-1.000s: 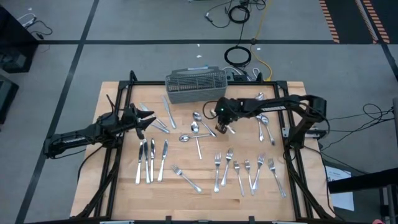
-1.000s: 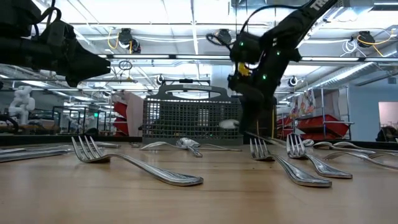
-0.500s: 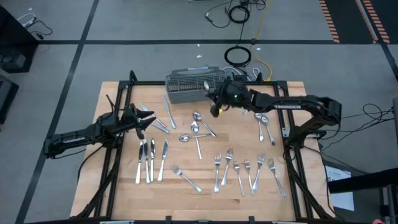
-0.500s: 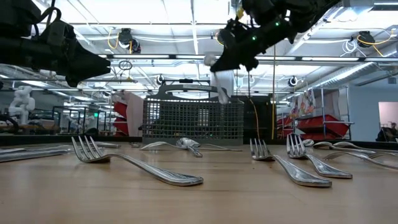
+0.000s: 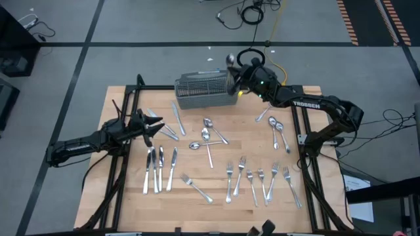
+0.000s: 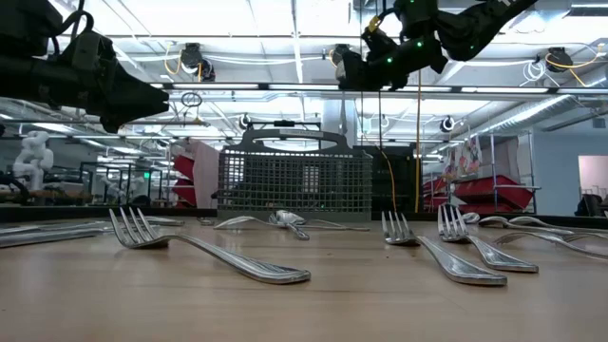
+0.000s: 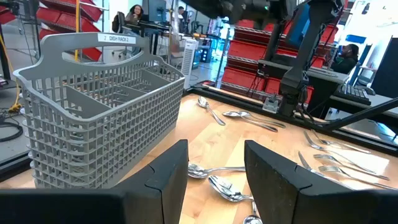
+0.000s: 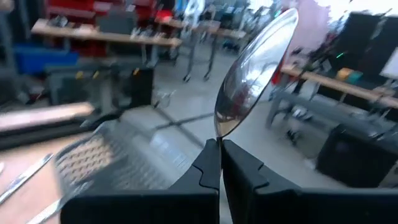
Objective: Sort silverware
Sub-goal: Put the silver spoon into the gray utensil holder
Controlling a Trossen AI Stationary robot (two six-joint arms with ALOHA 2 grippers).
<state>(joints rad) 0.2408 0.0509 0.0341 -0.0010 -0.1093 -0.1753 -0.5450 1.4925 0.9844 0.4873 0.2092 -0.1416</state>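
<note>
Your right gripper [image 5: 235, 73] is clenched on a spoon [image 8: 255, 74], its fingers [image 8: 208, 163] pinching the neck just under the bowl, which stands up shiny and mirror-like, reflecting the room. In the high view that bowl [image 5: 230, 59] sticks out past the far right corner of the grey basket [image 5: 205, 90], and the gripper hangs high above that corner. A second ago this gripper was down at the table among the loose spoons [image 5: 207, 134] in the middle; half a second ago it was already lifted by the basket's right end, and now it has swung farther back and up.

The rest of the silverware lies flat on the wooden table [image 5: 125, 196]: slim polished knives [image 5: 159, 168] in a row at front left, forks [image 5: 260, 180] fanned at front right, two spoons [image 5: 277, 133] near the right edge, and knives [image 5: 176, 119] just in front of the basket.

Your left gripper [image 5: 148, 123] waits at the table's left side with its fingers [image 7: 166, 180] apart and nothing between them, unchanged from the earlier pictures.
</note>
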